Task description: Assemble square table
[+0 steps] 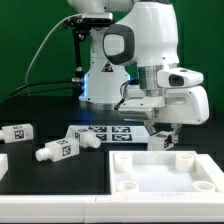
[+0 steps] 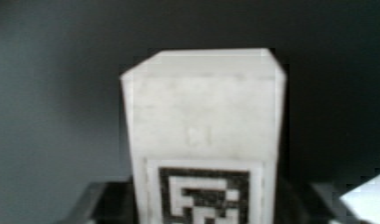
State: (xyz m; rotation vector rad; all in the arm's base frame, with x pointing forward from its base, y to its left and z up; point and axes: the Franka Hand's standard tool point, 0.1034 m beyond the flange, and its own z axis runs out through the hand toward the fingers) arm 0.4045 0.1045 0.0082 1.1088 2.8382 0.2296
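peg leg of short white tagged plastic (image 2: 205,110) lies flat between the jaws, its long axis in line with them, near the far edge of the large white square tabletop panel (image 1: 165,175) on the black desk (image 1: 40,185); whether the jaws clamp it or merely flank it i cannot tell.

Tabletop (image 1: 165,172): we count one.
Legs: we make out four: leg one (image 1: 17,131), leg two (image 1: 60,149), leg three (image 1: 160,139), leg four.
Marker board (image 1: 115,130): we count one.
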